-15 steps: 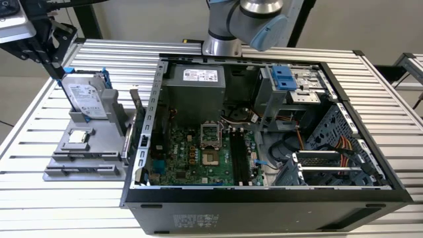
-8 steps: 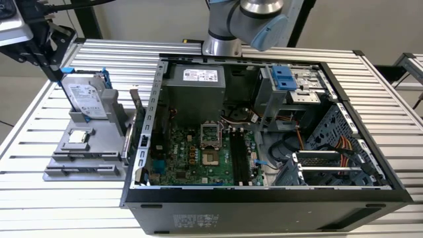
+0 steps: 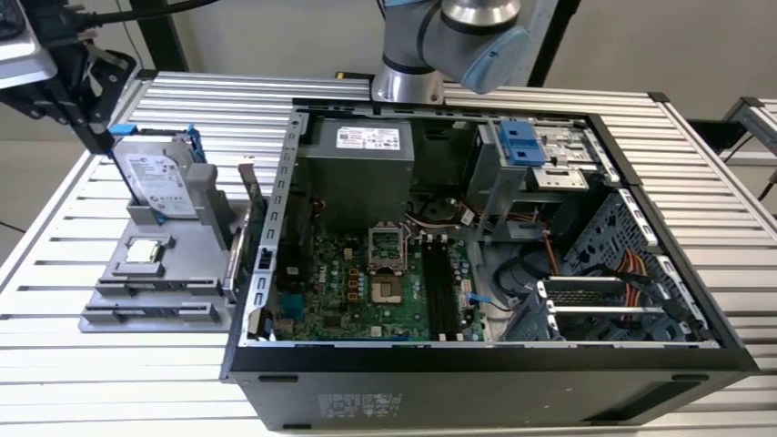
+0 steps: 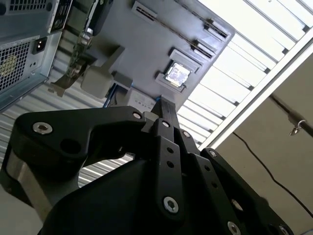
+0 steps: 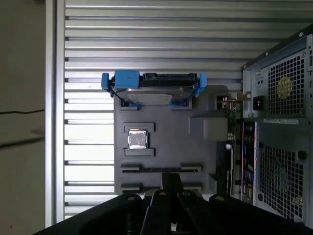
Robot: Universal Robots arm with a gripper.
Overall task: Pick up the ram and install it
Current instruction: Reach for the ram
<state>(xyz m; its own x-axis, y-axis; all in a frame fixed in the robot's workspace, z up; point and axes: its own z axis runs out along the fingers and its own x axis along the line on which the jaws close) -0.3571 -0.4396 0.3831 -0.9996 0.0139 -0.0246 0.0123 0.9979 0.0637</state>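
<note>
The ram [image 3: 238, 259] is a thin dark board standing on edge in the slotted holders at the near end of the grey holder tray [image 3: 116, 314]. In the first wrist view it appears edge-on as a dark strip [image 5: 227, 156]. My gripper [image 3: 87, 127] hangs high over the tray, at the exterior view's left. In both wrist views its black fingers [image 5: 168, 178] [image 4: 164, 110] are pressed together, with nothing between them. The long black memory slots [image 3: 438, 291] on the motherboard stand empty.
A silver hard drive in a blue bracket [image 3: 158, 177] stands at the tray's far end, and a small square processor chip [image 5: 137, 139] lies mid-tray. The open computer case [image 3: 486, 373] sits on the slatted metal table [image 3: 36, 273], with its power supply [image 3: 358, 168] at the back.
</note>
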